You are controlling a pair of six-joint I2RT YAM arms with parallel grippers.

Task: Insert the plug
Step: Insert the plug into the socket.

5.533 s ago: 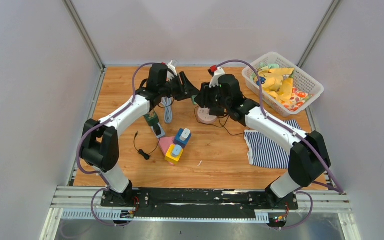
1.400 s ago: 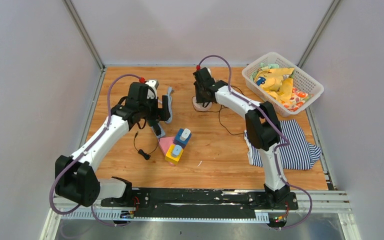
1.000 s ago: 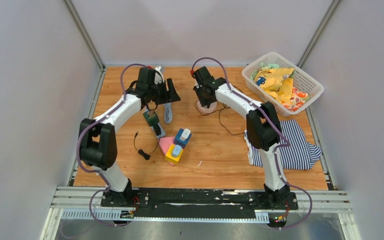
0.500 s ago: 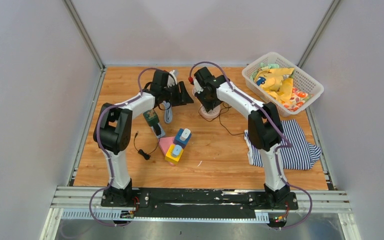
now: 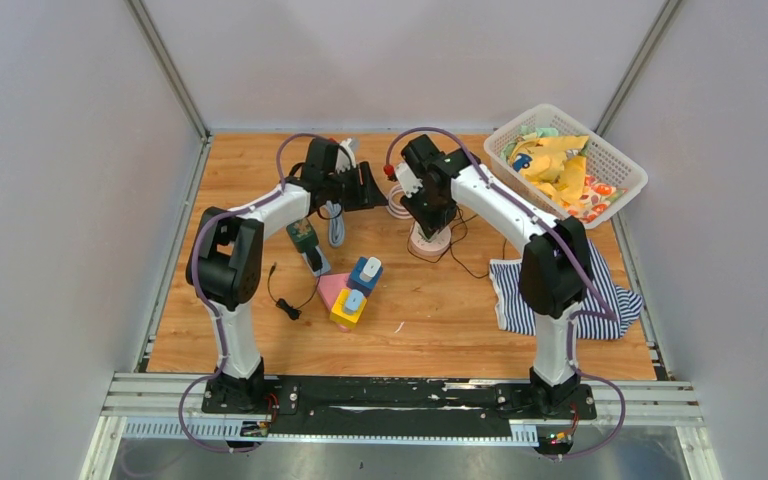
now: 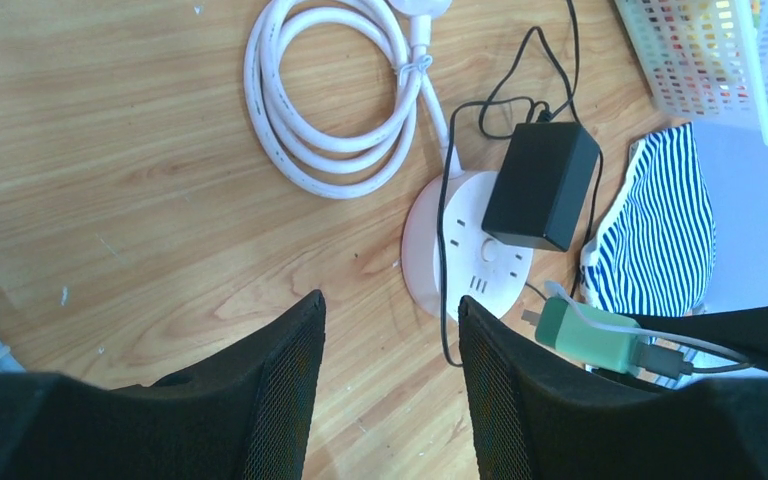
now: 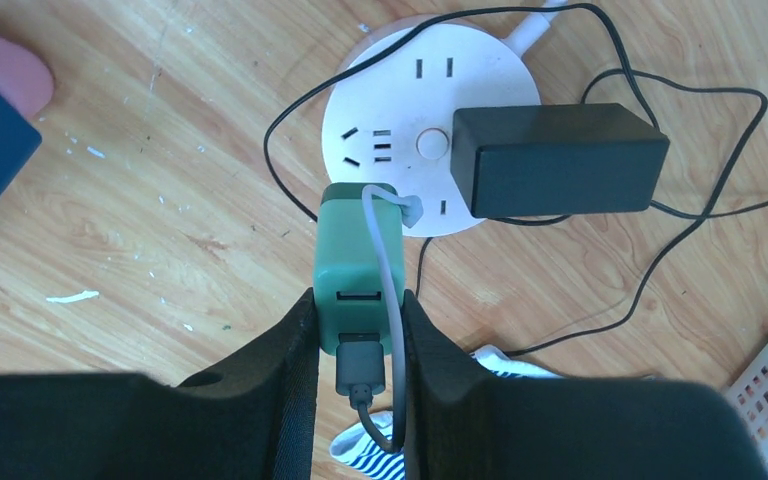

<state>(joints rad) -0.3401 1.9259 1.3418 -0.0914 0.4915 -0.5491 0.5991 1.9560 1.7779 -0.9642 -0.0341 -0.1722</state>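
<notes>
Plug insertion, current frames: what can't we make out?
- Prongs of the plug: in the right wrist view, its own body covers them and the socket on the strip below, so seating is unclear.
- Plug in the top view: hidden under the right arm.
- Strip sockets under the adapter: covered in both wrist views.
- Basket contents: too small in the top view to name.

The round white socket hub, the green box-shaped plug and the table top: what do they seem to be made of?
The round white socket hub: probably moulded plastic, smooth and matte, with clean-cut slots. The green box-shaped plug: likely plastic too, satin, with rounded corners. The table top: wood or wood-look laminate; grain lines and scuffs show.
</notes>
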